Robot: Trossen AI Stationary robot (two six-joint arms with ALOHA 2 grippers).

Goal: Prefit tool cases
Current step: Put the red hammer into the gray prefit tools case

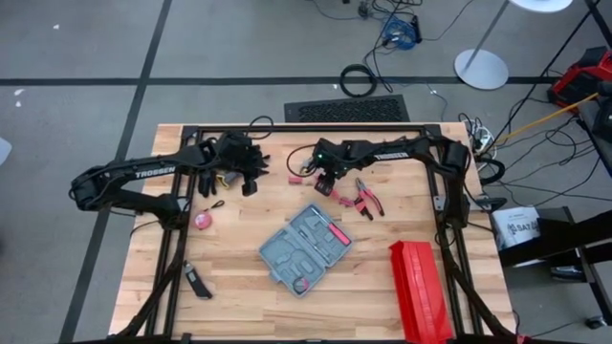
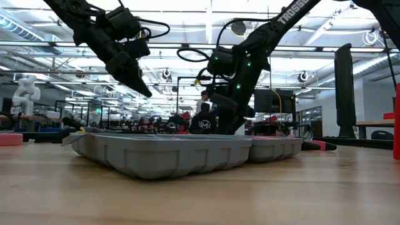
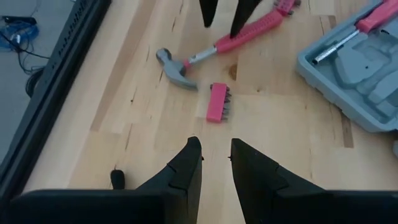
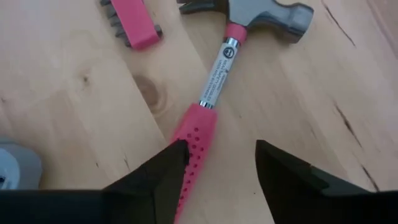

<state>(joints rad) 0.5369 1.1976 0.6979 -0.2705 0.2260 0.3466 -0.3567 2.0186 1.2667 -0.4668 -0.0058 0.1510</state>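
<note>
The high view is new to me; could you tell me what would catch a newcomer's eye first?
The open blue-grey tool case lies mid-table, a pink-handled tool in its grey slots. Behind it the right gripper hangs open over the pink handle of a hammer lying on the wood, a pink bit holder beside its head. A long red box sits at the near right corner.

From overhead we look straight down on the whole table [image 1: 239, 287]. Low down, we sit at tabletop level, facing the room. Each wrist view peers close at the boards, and both catch the same hammer [image 3: 205, 53] [image 4: 249, 37].
</note>
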